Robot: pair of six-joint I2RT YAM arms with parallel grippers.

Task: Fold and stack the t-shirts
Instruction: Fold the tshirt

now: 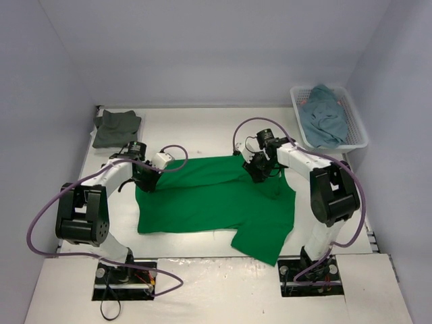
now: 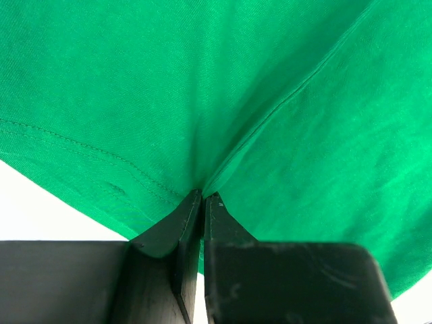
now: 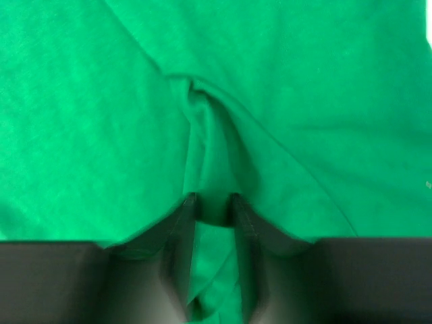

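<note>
A bright green t-shirt lies spread across the middle of the table, its right part rumpled and reaching toward the near edge. My left gripper is at the shirt's left edge, shut on a pinch of the green cloth, which fans out from the closed tips. My right gripper is down on the shirt's upper right part. Its fingers stand a little apart, with a raised fold of green cloth between them. A folded dark grey-green t-shirt lies at the back left corner.
A white mesh basket at the back right holds a crumpled teal-blue t-shirt. Pale walls close in the table on the left, the back and the right. Cables loop from both arms over the table's near part.
</note>
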